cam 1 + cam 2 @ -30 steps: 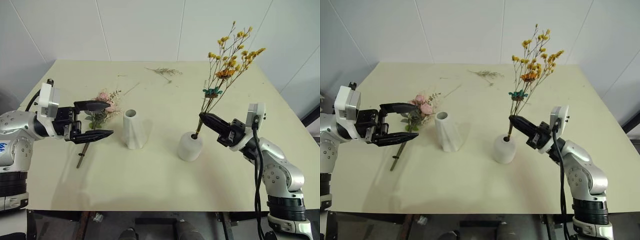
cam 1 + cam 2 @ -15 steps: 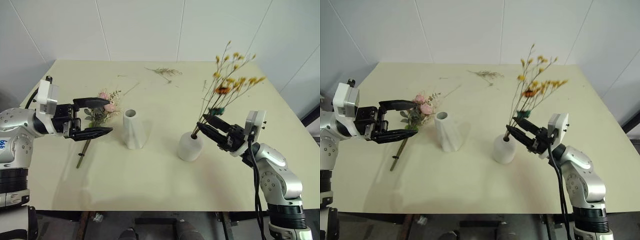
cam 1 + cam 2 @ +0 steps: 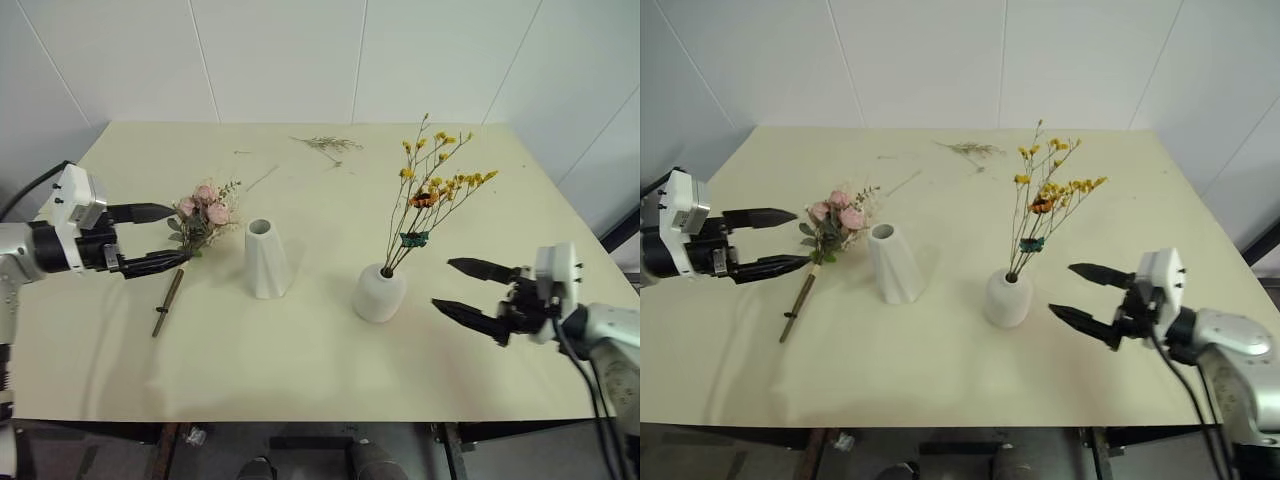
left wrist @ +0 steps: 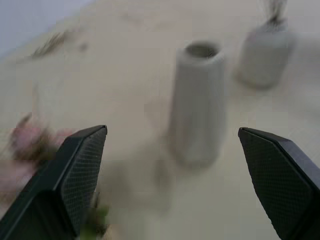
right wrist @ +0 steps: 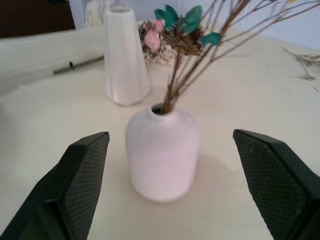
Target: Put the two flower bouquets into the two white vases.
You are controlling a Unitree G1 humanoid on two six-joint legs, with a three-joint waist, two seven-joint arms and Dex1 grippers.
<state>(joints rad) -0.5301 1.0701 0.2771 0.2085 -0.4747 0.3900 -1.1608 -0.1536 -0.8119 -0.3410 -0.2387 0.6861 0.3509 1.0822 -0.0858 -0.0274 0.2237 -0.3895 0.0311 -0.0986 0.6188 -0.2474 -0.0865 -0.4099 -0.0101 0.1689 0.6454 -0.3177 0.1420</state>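
The pink rose bouquet (image 3: 203, 212) lies flat on the desk (image 3: 300, 360), blooms away from the robot, stem end near — just beside the left end effector (image 3: 155, 238), which is spread and empty. The tall vase (image 3: 264, 258) stands past it; the right end effector (image 3: 472, 290), also spread, sits farther off.

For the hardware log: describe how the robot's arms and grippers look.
Both arms have silver-grey rounded metal shells. Each wrist carries a white boxy camera block. The left gripper and the right gripper each have two black tapered fingers with cross-hatched pads. Black cables run along both arms.
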